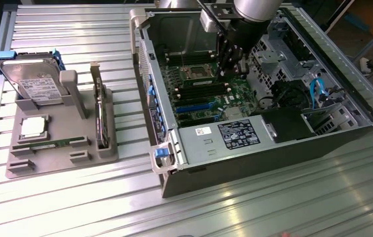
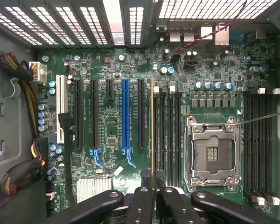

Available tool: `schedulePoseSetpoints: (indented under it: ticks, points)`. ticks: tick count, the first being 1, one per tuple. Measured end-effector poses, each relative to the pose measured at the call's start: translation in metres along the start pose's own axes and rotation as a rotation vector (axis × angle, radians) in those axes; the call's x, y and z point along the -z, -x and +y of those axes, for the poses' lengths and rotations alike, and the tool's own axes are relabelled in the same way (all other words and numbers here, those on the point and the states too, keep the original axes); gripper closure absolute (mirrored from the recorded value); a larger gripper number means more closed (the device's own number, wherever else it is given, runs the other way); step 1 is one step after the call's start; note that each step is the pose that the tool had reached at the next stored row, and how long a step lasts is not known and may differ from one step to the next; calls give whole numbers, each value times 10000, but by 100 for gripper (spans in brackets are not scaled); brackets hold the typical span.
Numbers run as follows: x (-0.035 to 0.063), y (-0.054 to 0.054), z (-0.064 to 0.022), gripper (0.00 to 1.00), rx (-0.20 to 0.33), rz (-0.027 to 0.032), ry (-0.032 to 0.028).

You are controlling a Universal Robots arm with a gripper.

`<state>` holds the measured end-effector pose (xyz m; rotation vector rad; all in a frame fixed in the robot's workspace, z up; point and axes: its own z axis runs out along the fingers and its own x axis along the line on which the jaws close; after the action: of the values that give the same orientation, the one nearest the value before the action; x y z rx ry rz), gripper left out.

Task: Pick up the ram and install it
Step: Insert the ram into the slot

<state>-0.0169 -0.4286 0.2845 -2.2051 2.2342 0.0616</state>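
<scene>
Jaws of our gripper [image 2: 153, 192] clamp the ram [image 2: 152, 126] edge-on over the memory slots [image 2: 170, 135]; insert step, needs square alignment.

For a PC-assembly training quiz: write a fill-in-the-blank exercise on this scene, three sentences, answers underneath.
1. The pincer holds the ram edge-on above the green ____ inside the open case.
2. Next to the memory slots, the silver-framed CPU ____ holds no chip.
3. On the grey tray outside the case, the hard drive stands in clips coloured ____.

Missing words: motherboard; socket; blue.
</scene>
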Motion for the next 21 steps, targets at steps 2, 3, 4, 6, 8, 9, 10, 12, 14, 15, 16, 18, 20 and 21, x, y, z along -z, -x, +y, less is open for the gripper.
schedulePoseSetpoints:
  ticks: [2, 3, 4, 6, 8, 9, 10, 12, 14, 15, 16, 18, 20, 21]
  points:
    - [-25, -1, 0, 88, -1, 0, 0]
    - [-51, -2, -1, 88, -1, 1, 0]
    - [-77, -2, -2, 88, -1, 1, 0]
    - [-110, -3, -3, 88, -2, 0, 0]
    - [-149, -4, -4, 88, -2, 0, 0]
    - [-158, -5, -4, 88, -2, 0, 0]
    - [-164, -5, -4, 88, -2, 0, 0]
    - [-164, -5, -4, 88, -2, 3, 1]
    - [-165, -5, -4, 88, -2, 1, 1]
    - [-167, -4, -4, 88, -2, 0, 0]
    - [-172, 5, -4, 88, -4, -3, -1]
    - [-179, 28, -4, 88, -2, 0, -1]
    - [-190, 46, -5, 88, -2, 0, 0]
    - [-196, 50, -5, 88, 0, -1, -1]
